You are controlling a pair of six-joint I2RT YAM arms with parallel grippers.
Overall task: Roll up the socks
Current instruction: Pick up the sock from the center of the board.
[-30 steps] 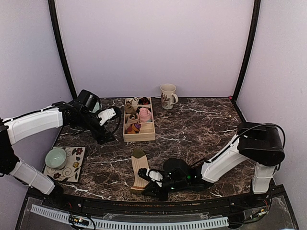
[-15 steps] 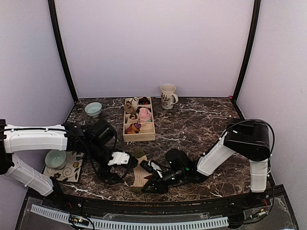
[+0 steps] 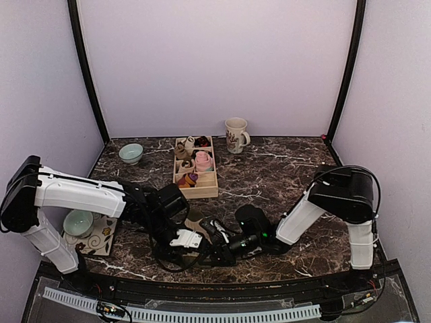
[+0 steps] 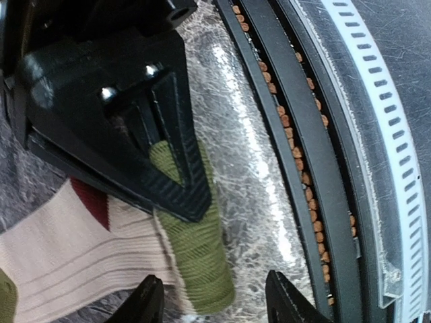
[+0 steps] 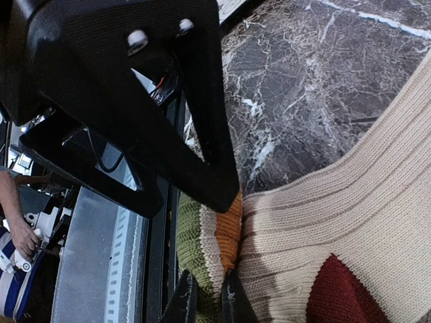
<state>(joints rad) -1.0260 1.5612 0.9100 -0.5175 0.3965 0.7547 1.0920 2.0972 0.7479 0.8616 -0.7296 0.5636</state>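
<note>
One of the socks (image 5: 350, 208) lies flat near the table's front edge; it is beige with a reddish-brown patch (image 5: 337, 293), an orange band and a green cuff (image 4: 195, 259). My right gripper (image 5: 207, 304) is shut on the cuff's edge. My left gripper (image 4: 215, 304) stands open, and its two fingertips straddle the green cuff end without pressing on it. In the top view both grippers meet over the sock's near end, the left gripper (image 3: 186, 239) beside the right gripper (image 3: 214, 233). They hide most of the sock (image 3: 195, 218).
A wooden compartment box (image 3: 196, 190) with small sock bundles sits at the back centre, a mug (image 3: 236, 134) to the right of it. A pale green bowl (image 3: 130, 153) stands back left, another bowl (image 3: 78, 223) on a floral plate (image 3: 102, 232). The table's front rail (image 4: 316, 155) runs close by.
My left arm has swung from the back left down to the front centre, onto the sock's near end, and its jaws have narrowed. The right gripper has stayed shut on the cuff.
</note>
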